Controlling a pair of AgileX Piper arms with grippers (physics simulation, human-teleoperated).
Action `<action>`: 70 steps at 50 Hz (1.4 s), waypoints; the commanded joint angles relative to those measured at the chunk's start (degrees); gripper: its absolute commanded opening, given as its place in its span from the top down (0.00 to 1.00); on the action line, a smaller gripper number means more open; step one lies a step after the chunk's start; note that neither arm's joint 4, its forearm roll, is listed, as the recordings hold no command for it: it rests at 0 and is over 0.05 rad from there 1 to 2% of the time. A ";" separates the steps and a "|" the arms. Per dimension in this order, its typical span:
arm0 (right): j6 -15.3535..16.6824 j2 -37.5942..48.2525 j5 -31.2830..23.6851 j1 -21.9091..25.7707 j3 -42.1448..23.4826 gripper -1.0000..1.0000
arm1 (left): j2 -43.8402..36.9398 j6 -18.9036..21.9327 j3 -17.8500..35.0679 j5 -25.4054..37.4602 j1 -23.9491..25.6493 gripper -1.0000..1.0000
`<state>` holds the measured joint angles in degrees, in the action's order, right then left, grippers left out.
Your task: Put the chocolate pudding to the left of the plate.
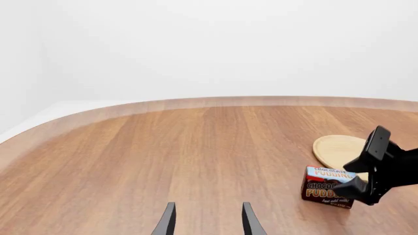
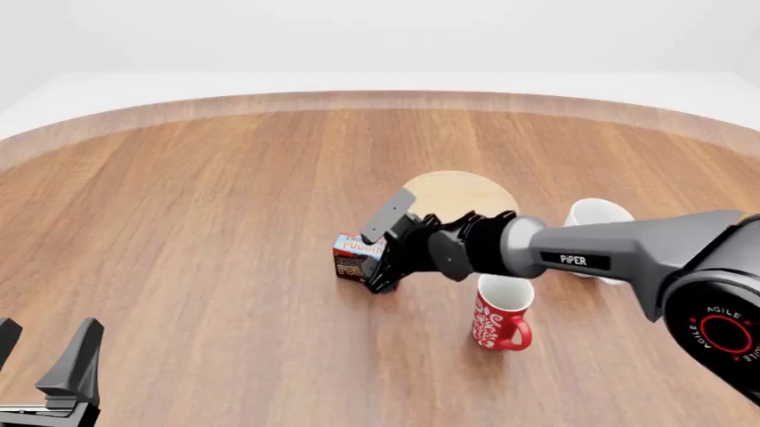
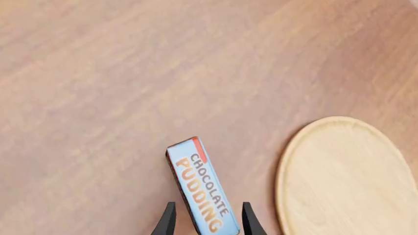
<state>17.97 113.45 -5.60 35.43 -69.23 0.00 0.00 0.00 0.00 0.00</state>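
Observation:
The chocolate pudding (image 2: 351,256) is a small brown carton with a light blue top, standing on the table just left of the round tan plate (image 2: 457,190). My right gripper (image 2: 372,261) is open, with one finger on each side of the carton. In the right wrist view the carton (image 3: 201,193) sits between the fingers with a small gap, and the plate (image 3: 346,176) lies beside it. The left wrist view shows the carton (image 1: 325,186), the plate (image 1: 339,148) and the right gripper (image 1: 360,171). My left gripper (image 2: 45,366) is open and empty at the near left.
A red patterned mug (image 2: 501,316) stands under the right forearm, nearer than the plate. A white mug (image 2: 594,218) stands to the right of the plate. The table's curved far edge (image 2: 392,96) runs across the back.

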 commanded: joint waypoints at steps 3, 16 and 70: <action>-0.75 1.12 1.34 0.17 0.64 0.00 | 0.00 0.00 0.00 0.00 0.00 0.00; -0.90 1.46 1.96 -0.08 0.87 0.00 | 0.00 0.00 0.00 0.00 0.00 0.00; 0.47 -9.37 -7.39 1.72 -5.82 1.00 | 0.00 0.00 0.00 0.00 0.00 0.00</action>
<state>17.97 101.74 -10.24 38.09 -68.82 0.00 0.00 0.00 0.00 0.00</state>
